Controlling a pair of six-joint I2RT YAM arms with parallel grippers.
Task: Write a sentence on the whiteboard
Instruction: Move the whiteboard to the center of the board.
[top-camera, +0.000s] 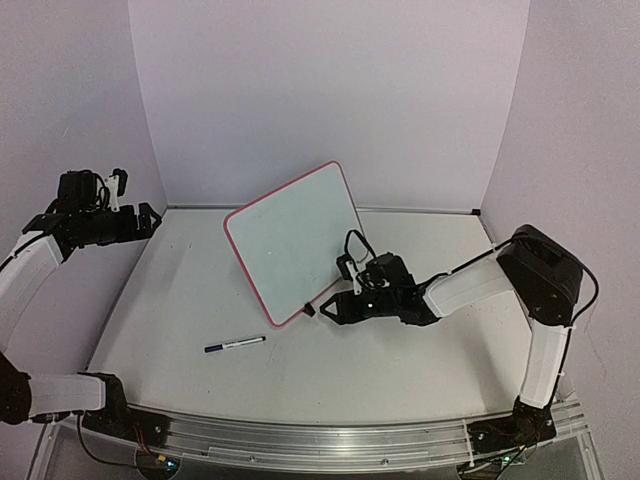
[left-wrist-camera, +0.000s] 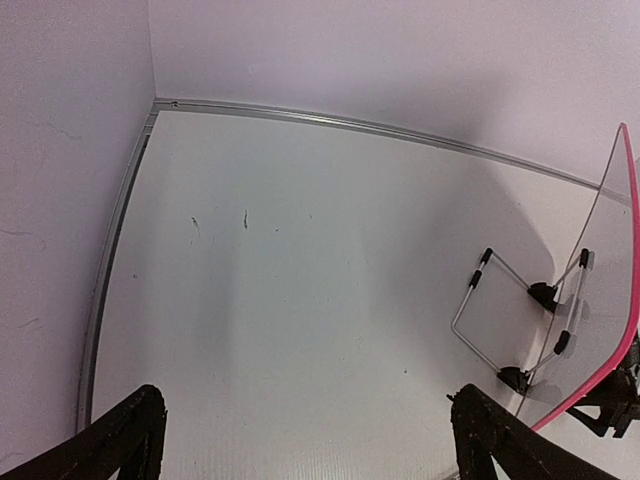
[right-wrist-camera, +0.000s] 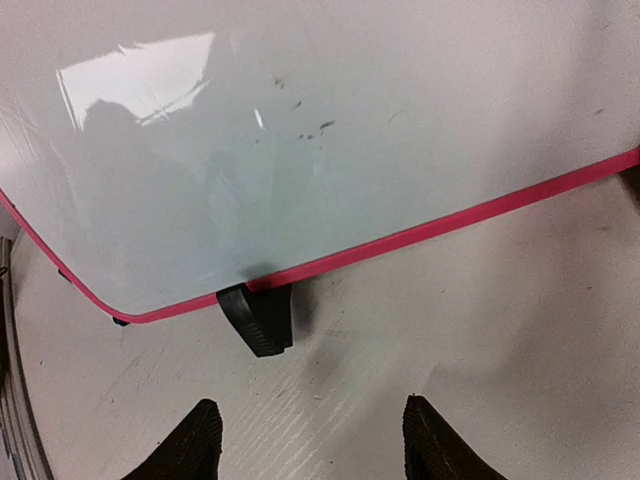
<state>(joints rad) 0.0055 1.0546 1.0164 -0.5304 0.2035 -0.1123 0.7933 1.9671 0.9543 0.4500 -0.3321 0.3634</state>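
The whiteboard (top-camera: 292, 240), white with a red-pink frame, stands tilted back in the middle of the table. No sentence is written on it; the board's face (right-wrist-camera: 300, 140) carries only a few faint dark specks. My right gripper (top-camera: 335, 306) sits low on the table just off the board's lower right edge. It is open and empty (right-wrist-camera: 312, 445), facing a black clip foot (right-wrist-camera: 257, 318). My left gripper (top-camera: 150, 218) hangs raised at the far left, open wide and empty (left-wrist-camera: 310, 450). From there I see the back of the board (left-wrist-camera: 610, 300).
A marker with a blue cap (top-camera: 236, 344) lies flat on the table in front of the board, to the left. The board's wire stand (left-wrist-camera: 480, 330) rests on the table behind it. Pale walls close in the back and both sides.
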